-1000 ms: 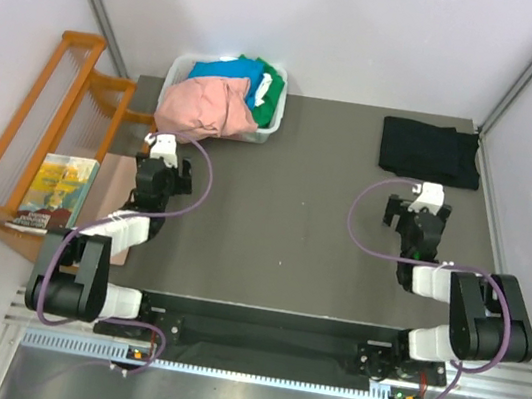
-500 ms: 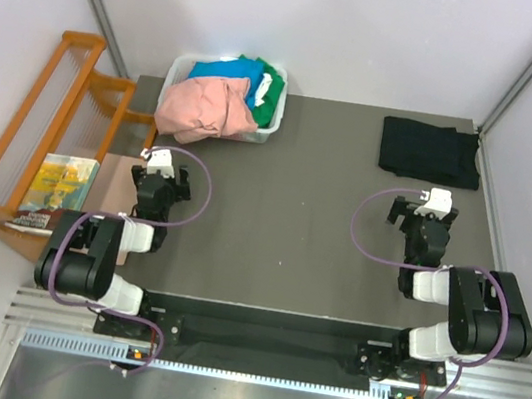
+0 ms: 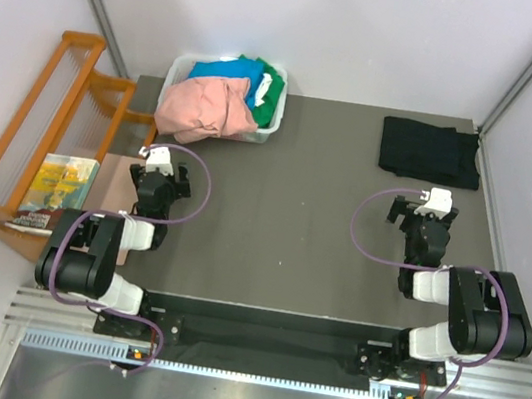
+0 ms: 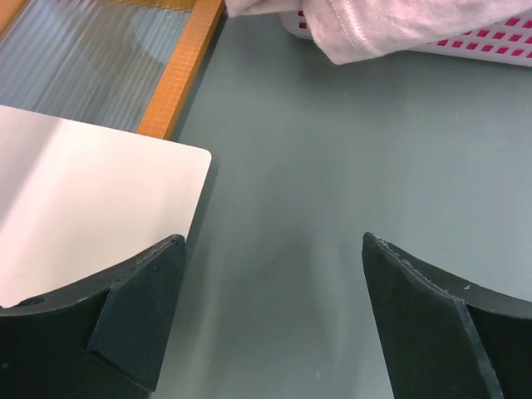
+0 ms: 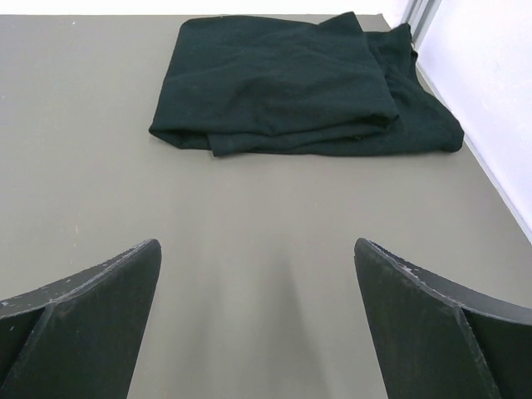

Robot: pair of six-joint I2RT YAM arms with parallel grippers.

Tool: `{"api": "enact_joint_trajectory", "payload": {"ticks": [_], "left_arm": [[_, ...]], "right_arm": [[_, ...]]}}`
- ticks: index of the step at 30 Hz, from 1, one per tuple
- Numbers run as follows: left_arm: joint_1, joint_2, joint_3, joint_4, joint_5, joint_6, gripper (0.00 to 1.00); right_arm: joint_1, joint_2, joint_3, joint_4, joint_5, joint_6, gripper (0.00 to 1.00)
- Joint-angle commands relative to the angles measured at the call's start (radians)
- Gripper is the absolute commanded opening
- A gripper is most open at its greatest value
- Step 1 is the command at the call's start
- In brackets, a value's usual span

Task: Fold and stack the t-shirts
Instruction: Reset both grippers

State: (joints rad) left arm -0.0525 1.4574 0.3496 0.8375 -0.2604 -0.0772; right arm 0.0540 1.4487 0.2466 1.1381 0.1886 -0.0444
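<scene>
grey table (image 3: pixel 282 227): you're holding left gripper (image 4: pixel 270 243) & right gripper (image 5: pixel 256 246) still, both gaping empty; black t-shirt (image 5: pixel 283 83) done, pink t-shirt (image 3: pixel 199 108) waiting nxt.

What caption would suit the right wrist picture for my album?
Open right claw facing a folded black t-shirt on the grey table.
</scene>
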Motion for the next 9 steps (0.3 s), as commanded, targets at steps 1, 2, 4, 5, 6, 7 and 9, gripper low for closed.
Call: {"api": "enact_joint_trajectory", "payload": {"ticks": [1, 2, 4, 5, 6, 7, 9], "left_arm": [[0.002, -0.003, 0.015, 0.057, -0.028, -0.018, 0.90], [0.000, -0.002, 0.015, 0.058, -0.022, -0.016, 0.89], [0.000, 0.000, 0.012, 0.070, -0.005, -0.009, 0.88], [0.000, 0.001, 0.009, 0.077, 0.001, -0.007, 0.87], [0.000, 0.000, 0.005, 0.084, 0.004, -0.006, 0.87], [0.000, -0.003, -0.006, 0.094, 0.006, -0.004, 0.87], [0.000, -0.011, -0.018, 0.121, 0.013, -0.001, 0.88]], "right_arm": [[-0.003, -0.002, 0.002, 0.066, -0.012, 0.005, 1.00], [-0.005, -0.002, 0.000, 0.068, -0.014, 0.005, 1.00], [-0.003, -0.001, 0.003, 0.066, -0.014, 0.005, 1.00], [-0.003, -0.001, 0.003, 0.068, -0.015, 0.005, 0.99], [-0.002, -0.001, 0.003, 0.065, -0.017, 0.005, 1.00], [-0.003, -0.001, 0.005, 0.065, -0.017, 0.005, 1.00], [-0.003, -0.001, 0.003, 0.066, -0.015, 0.005, 0.99]]}}
